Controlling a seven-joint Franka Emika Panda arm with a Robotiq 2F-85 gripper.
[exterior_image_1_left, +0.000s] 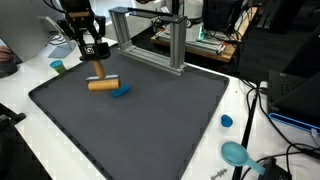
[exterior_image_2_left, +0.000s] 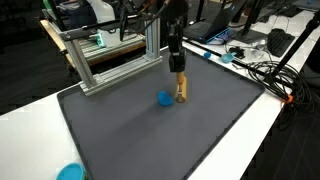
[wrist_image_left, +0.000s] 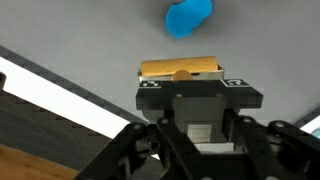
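Note:
A wooden mallet-shaped piece (exterior_image_1_left: 101, 85), a short cylinder with a thin peg standing up from it, hangs at the far left of the dark mat (exterior_image_1_left: 150, 130). My gripper (exterior_image_1_left: 96, 58) is shut on the peg from above. From the opposite side, the gripper (exterior_image_2_left: 177, 66) is seen over the wooden piece (exterior_image_2_left: 181, 90). A small blue lump (exterior_image_1_left: 121, 91) lies on the mat right beside it, also visible as the blue lump (exterior_image_2_left: 164, 98). In the wrist view the gripper (wrist_image_left: 193, 86) holds the wooden piece (wrist_image_left: 180, 67), with the blue lump (wrist_image_left: 188, 18) beyond. Whether the wood touches the mat I cannot tell.
An aluminium frame (exterior_image_1_left: 150, 35) stands at the mat's back edge, also seen as the frame (exterior_image_2_left: 110, 55). A blue cap (exterior_image_1_left: 227, 121) and a teal scoop (exterior_image_1_left: 236, 153) lie on the white table. A teal cup (exterior_image_1_left: 58, 66) sits beside the mat. Cables (exterior_image_2_left: 265, 72) run along one side.

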